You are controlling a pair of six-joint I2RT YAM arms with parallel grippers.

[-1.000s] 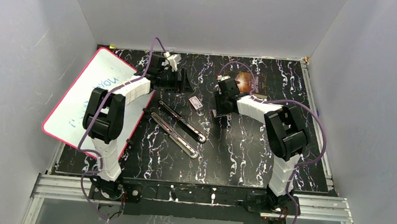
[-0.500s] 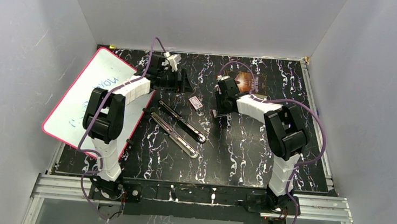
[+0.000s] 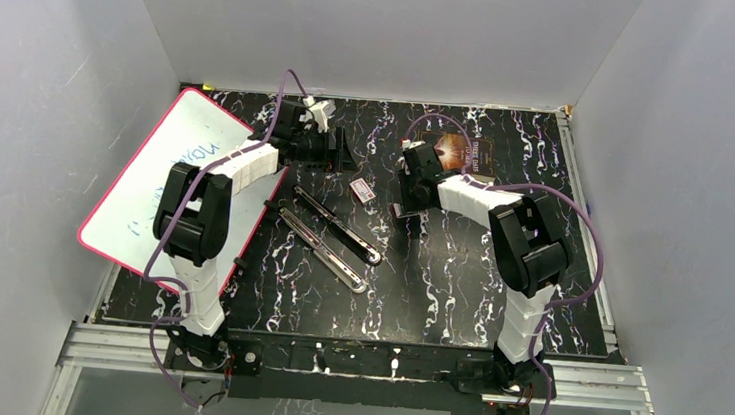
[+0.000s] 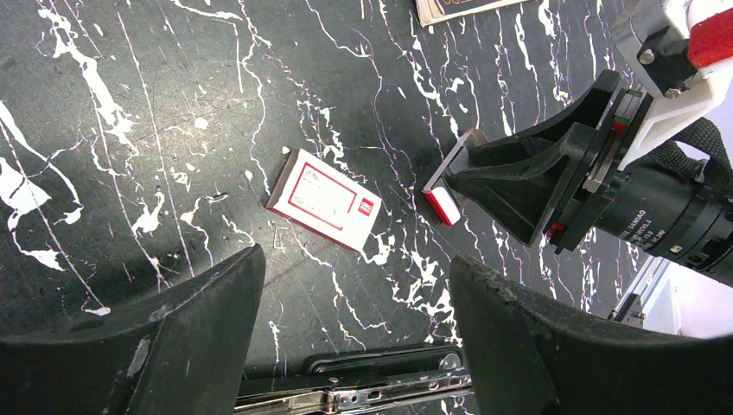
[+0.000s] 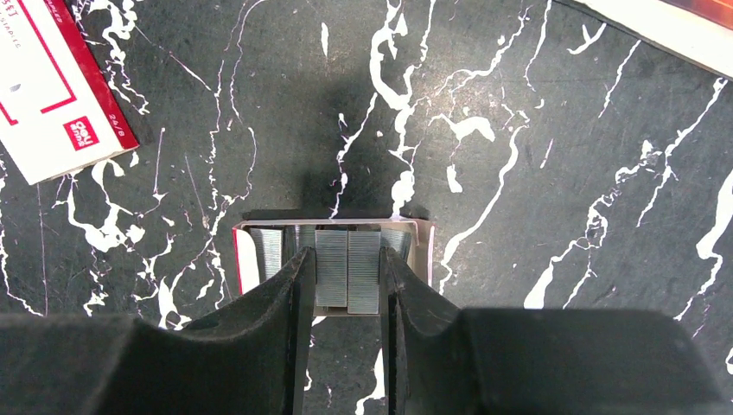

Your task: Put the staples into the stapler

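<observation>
Little has been shifted since a second ago: only the fingers [image 5: 259,337] of the right claw [image 5: 346,259] have been drawn closer together. A whiteboard [image 3: 171,175] is laid over the left edge of the tabletop [image 3: 458,276]. Near the far edge, left of the middle, the left claw [image 3: 336,150] is held wide open with nothing in it. Toward the centre the stapler [image 3: 337,225] is laid open, its two long halves side by side. Just beyond it a small red-and-white box [image 4: 321,199] is seen. Right of that, the right claw is closed to a narrow gap on two strips of the staples [image 5: 347,268], one finger against each side, the strips lying in their open tray [image 5: 246,259]. A book [image 3: 461,153] is set at the far edge.
</observation>
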